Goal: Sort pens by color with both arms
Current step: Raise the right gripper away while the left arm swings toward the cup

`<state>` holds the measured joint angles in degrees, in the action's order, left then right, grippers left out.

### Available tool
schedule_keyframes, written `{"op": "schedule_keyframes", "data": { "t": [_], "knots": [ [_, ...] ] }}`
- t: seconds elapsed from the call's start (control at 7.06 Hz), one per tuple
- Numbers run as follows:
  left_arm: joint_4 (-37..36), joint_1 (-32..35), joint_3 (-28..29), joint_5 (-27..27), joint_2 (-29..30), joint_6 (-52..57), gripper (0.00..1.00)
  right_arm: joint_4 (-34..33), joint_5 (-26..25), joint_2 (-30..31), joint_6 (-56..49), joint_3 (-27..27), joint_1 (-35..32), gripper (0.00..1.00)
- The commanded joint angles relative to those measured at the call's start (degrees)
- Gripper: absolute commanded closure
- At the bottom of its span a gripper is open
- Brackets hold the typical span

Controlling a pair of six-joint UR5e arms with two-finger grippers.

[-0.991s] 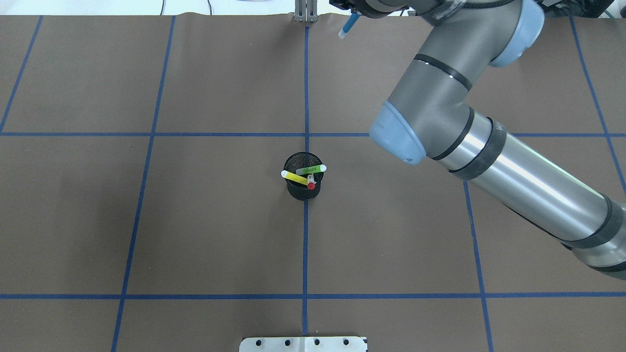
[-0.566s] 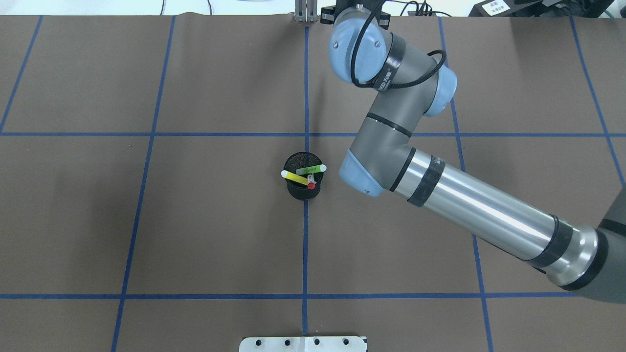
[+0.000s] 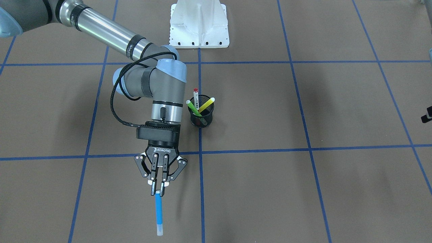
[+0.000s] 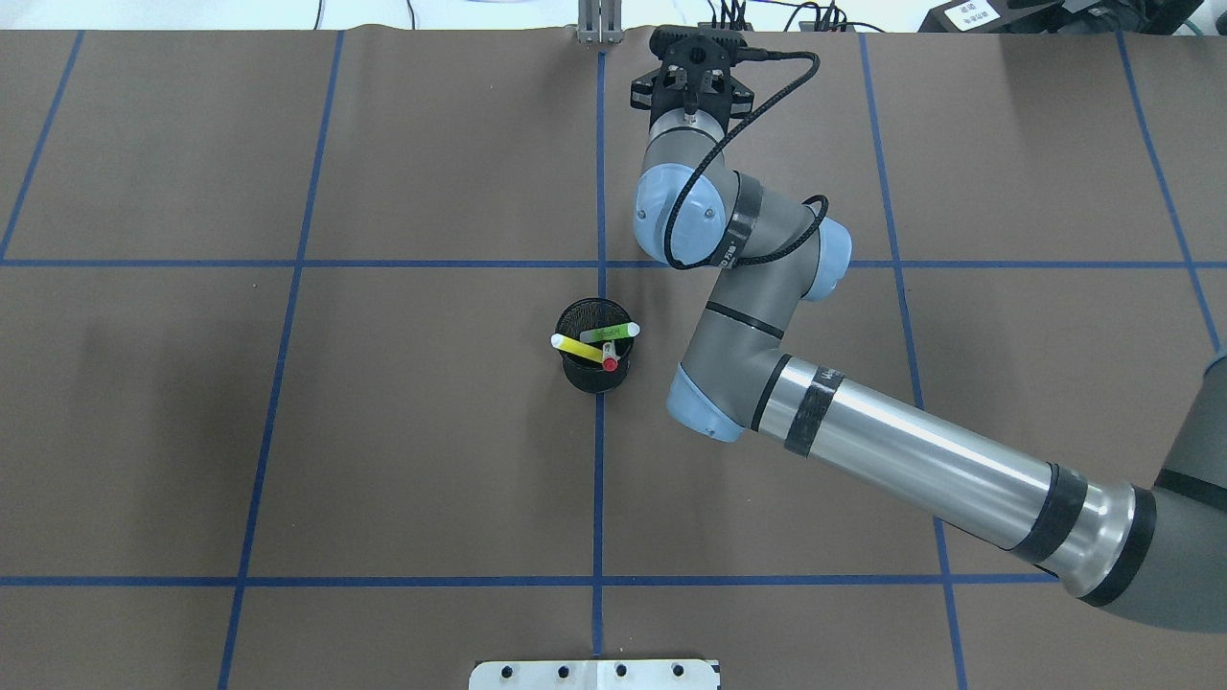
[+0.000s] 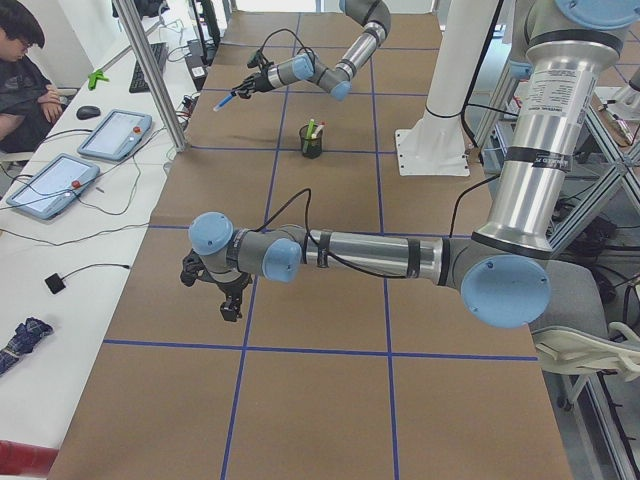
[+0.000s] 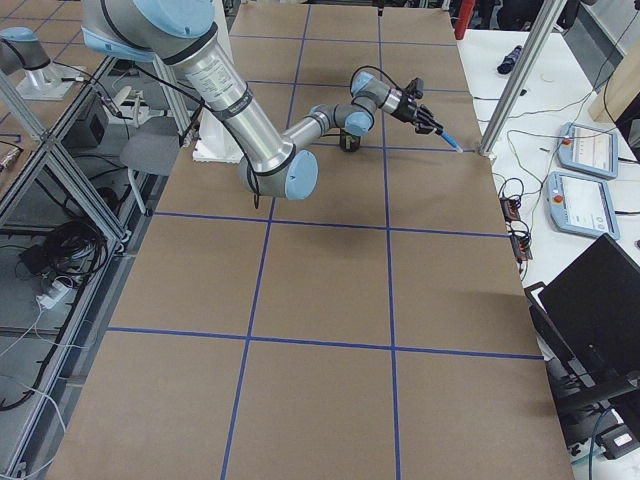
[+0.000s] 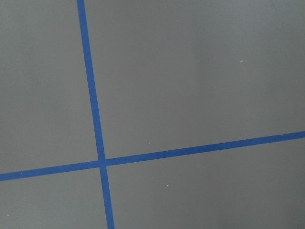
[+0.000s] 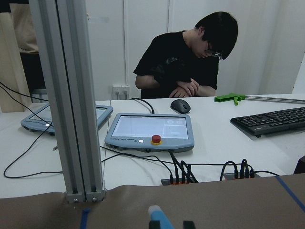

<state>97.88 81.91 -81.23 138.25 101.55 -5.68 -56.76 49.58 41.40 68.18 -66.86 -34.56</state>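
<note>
My right gripper (image 3: 157, 192) is shut on the top end of a blue pen (image 3: 158, 212) and holds it low over the far side of the table, pale end pointing away from me. The pen also shows in the exterior left view (image 5: 228, 101) and the exterior right view (image 6: 449, 139). The overhead view hides it behind the wrist. A green pen (image 3: 193, 108), a yellow pen (image 3: 206, 104) and a white marker with red caps (image 3: 195, 95) stand in the black mesh cup (image 3: 201, 118). My left gripper (image 5: 230, 303) hangs low over the table's left end; I cannot tell whether it is open.
The mesh cup (image 4: 594, 372) stands on the table's centre line. The white pedestal base (image 3: 199, 23) is at my edge. An aluminium post (image 8: 71, 100) rises just beyond the far edge, with tablets, cables and a seated operator (image 8: 190, 57) behind it.
My right arm has swung down and folded in, and its wrist has turned to point the gripper away from me. The blue pen, seen at the overhead view's top, is now hidden there.
</note>
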Motion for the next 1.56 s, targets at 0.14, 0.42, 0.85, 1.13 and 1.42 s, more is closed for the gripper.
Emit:
{"op": "schedule_keyframes", "data": {
  "t": [0.14,0.42,0.85,1.13,1.42],
  "knots": [
    [0.30,0.00,0.02,0.09,0.05,-1.18,0.00,7.26,-1.94,1.32,-0.07,6.10,1.33,1.00],
    [0.30,0.00,0.20,0.00,0.40,-1.18,0.00,7.63,-1.94,1.05,0.02,6.48,2.12,1.00],
    [0.38,0.00,0.37,0.09,0.40,-1.09,0.00,7.63,-1.33,-0.17,0.02,6.48,3.09,0.23],
    [0.21,0.00,0.20,0.09,1.18,-1.27,0.00,10.16,6.60,-0.27,-0.76,3.60,2.57,0.00],
    [-0.49,0.00,-0.24,0.09,4.42,-2.14,0.00,8.01,23.87,0.26,-3.13,-1.84,-3.81,0.00]
  ]
}}
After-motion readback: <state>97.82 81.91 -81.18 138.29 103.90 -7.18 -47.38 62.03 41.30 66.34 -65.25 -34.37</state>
